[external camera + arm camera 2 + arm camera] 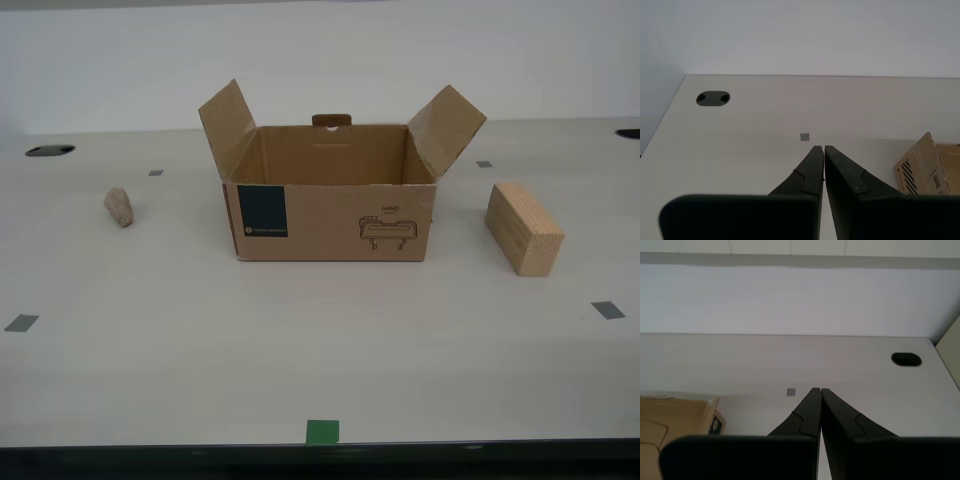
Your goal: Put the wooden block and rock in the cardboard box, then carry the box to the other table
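Note:
The cardboard box (pixel 330 205) stands open in the middle of the beige table, side flaps raised, teal label and line drawing facing the camera. The rock (pixel 119 207) lies on the table toward the exterior view's left. The wooden block (pixel 523 228) rests toward the exterior view's right. Neither arm shows in the exterior view. My second gripper (pixel 824 148) is shut on nothing above bare tabletop, with a box flap (pixel 921 165) beside it. My first gripper (pixel 820 390) is also shut and empty, the box (pixel 675 420) off to one side. The other table is out of view.
Grey tape squares (pixel 21 322) (pixel 607 310) and a green tape mark (pixel 322 431) sit on the tabletop. Dark cable holes (pixel 49 150) (pixel 906 359) lie near the table's far edge. A white wall rises behind the table.

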`<state>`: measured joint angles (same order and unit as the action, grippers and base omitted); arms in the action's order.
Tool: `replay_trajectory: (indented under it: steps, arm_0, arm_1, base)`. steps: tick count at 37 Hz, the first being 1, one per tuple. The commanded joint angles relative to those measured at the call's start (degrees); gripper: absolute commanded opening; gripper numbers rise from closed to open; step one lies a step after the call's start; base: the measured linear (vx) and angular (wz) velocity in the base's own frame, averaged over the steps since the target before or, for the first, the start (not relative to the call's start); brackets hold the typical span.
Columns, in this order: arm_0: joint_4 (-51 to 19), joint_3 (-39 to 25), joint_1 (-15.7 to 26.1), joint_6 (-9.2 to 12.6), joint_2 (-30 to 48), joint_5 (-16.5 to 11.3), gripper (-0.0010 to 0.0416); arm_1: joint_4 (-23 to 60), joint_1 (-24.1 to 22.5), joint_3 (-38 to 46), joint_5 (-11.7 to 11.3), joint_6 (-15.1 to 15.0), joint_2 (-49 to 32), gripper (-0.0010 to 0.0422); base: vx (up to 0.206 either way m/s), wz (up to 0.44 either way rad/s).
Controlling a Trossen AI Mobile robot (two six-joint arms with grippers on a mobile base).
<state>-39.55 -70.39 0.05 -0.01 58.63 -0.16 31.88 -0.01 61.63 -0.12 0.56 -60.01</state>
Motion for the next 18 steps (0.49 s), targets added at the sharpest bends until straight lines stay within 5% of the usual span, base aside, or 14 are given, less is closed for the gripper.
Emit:
replay_trajectory:
  steps: [1,12,18]
  arm_0:
    - [-2.78,-2.38,0.04,0.22,0.24,-0.04,0.0000]
    - [-11.17,-8.24,0.04,1.07,0.35,-0.42,0.0000]
    - [-17.92,-10.91,0.04,1.75,1.95,-6.05,0.0000]
  arm_1:
    - [2.12,-0.02,1.38,-0.07,1.16,-0.02,0.0000]
    - [10.97,-0.02,5.57,-0.04,2.91,-0.02,0.0000]
    - [14.53,-0.02,7.13,-0.04,3.63,-0.02,0.0000]
  base:
    - [0.000,0.000]
    - [0.000,0.000]
    - [0.000,0.000]
